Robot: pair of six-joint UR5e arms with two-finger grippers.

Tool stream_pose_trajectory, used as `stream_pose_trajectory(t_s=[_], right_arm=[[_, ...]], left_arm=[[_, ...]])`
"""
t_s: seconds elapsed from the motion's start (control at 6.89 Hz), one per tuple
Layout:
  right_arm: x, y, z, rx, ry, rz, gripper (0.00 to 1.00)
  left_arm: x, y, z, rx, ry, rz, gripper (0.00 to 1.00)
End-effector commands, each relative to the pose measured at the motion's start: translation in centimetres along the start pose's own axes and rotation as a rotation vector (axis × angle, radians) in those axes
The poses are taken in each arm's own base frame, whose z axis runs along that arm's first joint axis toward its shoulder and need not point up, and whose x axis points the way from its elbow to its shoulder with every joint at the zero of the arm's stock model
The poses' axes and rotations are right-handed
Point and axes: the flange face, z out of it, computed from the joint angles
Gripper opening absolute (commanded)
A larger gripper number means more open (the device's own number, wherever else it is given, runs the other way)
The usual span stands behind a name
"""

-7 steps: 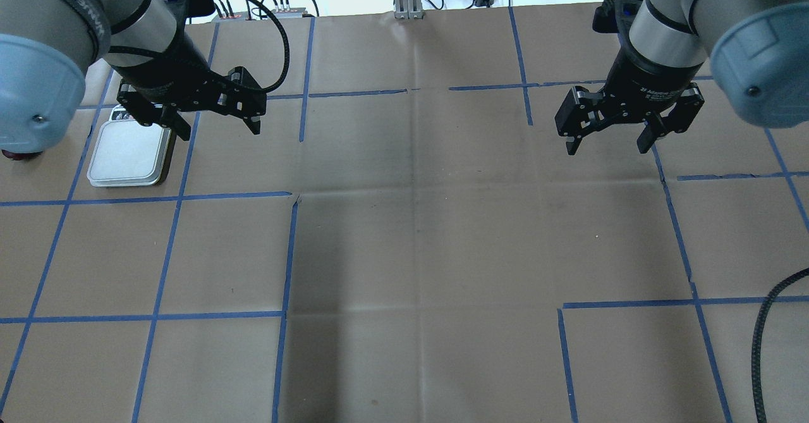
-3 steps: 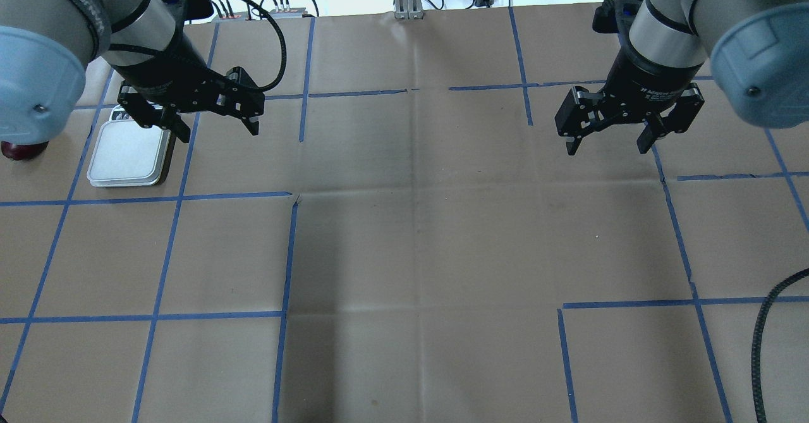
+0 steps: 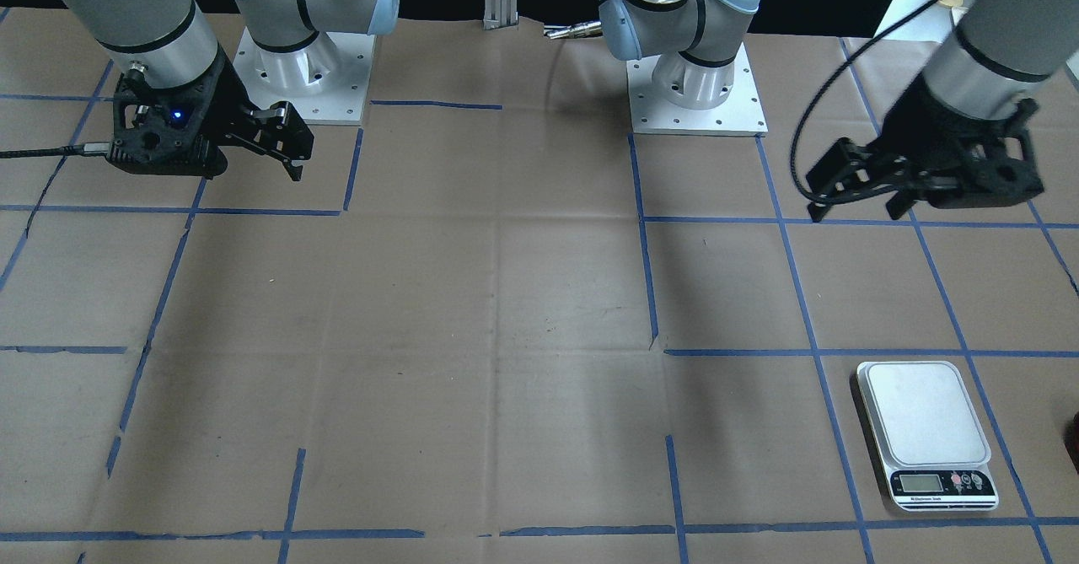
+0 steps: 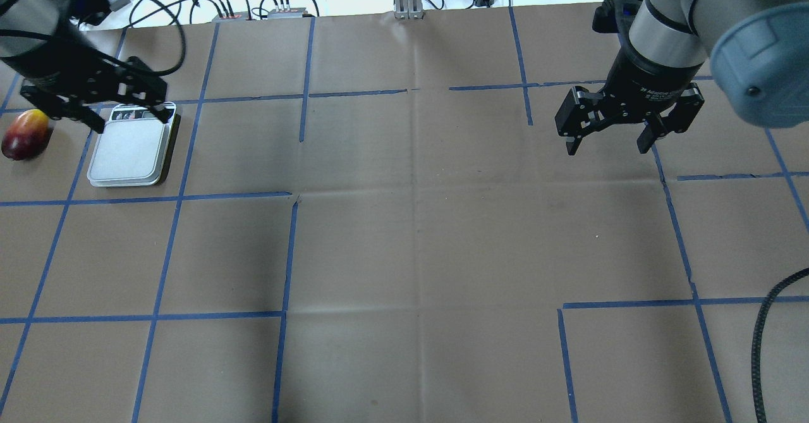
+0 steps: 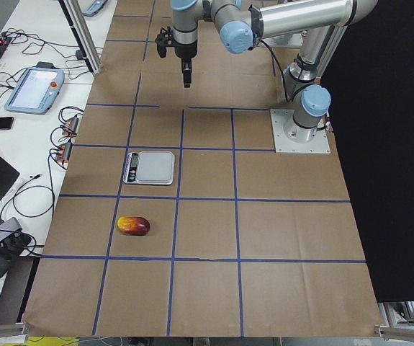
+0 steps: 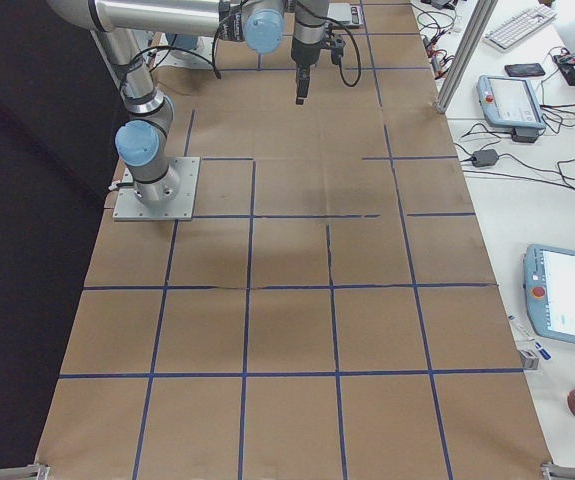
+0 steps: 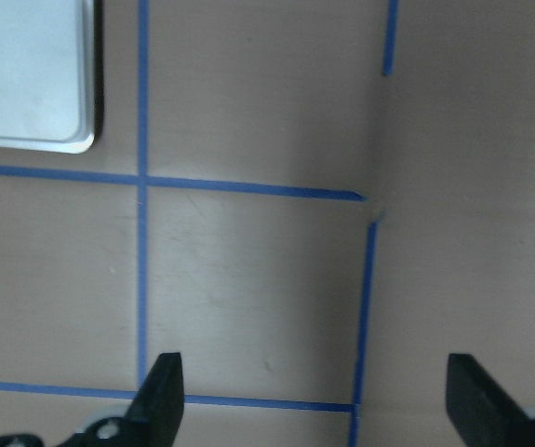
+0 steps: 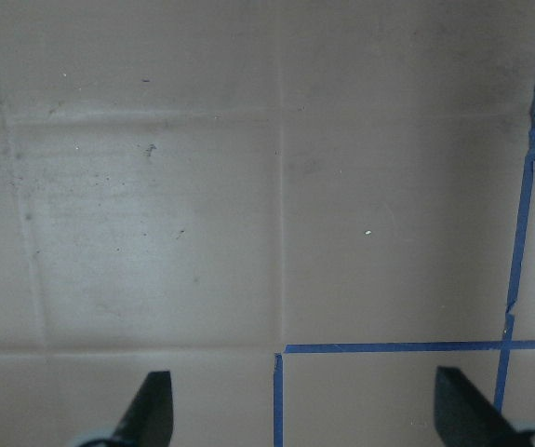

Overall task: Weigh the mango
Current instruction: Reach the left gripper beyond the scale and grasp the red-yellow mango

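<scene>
Brown paper is covering the table (image 4: 404, 252), and blue tape lines (image 4: 285, 252) are marking it off into squares. A silver rectangular digital scale (image 4: 129, 151) is sitting toward 10 o'clock on the table in the overhead view, its display end pointing to 12 o'clock. The oval mango (image 4: 24, 135), dark red shading to yellow, is lying on the paper at the scale's 9 o'clock, near it but not touching.

The left gripper (image 4: 131, 119) is hanging in the air, lined up in the overhead view with the scale's display end. Its jaws are spread wide, gripping nothing and touching nothing. Its wrist camera is showing both fingertips (image 7: 165, 377) far apart over bare paper.

The right gripper (image 4: 607, 150) is hovering toward 2 o'clock on the table, well away from the scale. Its jaws are likewise spread wide, with nothing between them.
</scene>
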Motion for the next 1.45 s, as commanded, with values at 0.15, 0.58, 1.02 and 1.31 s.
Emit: stream_pose_trajectory(t_s=[0.15, 0.58, 1.02, 1.31], right_arm=[[0.0, 0.0, 0.0, 0.000, 0.000, 0.000, 1.00], [0.0, 0.0, 0.0, 0.000, 0.000, 0.000, 1.00], [0.0, 0.0, 0.0, 0.000, 0.000, 0.000, 1.00], [0.0, 0.0, 0.0, 0.000, 0.000, 0.000, 1.00]], left_arm=[[-23.5, -4.9, 2.5, 0.031, -0.035, 0.125, 1.00], [-38.4, -12.2, 6.9, 0.054, -0.065, 0.152, 1.00], [-43.2, -17.1, 15.8, 0.035, -0.029, 0.204, 1.00], [-43.2, -17.4, 20.4, -0.004, 0.017, 0.210, 0.99]])
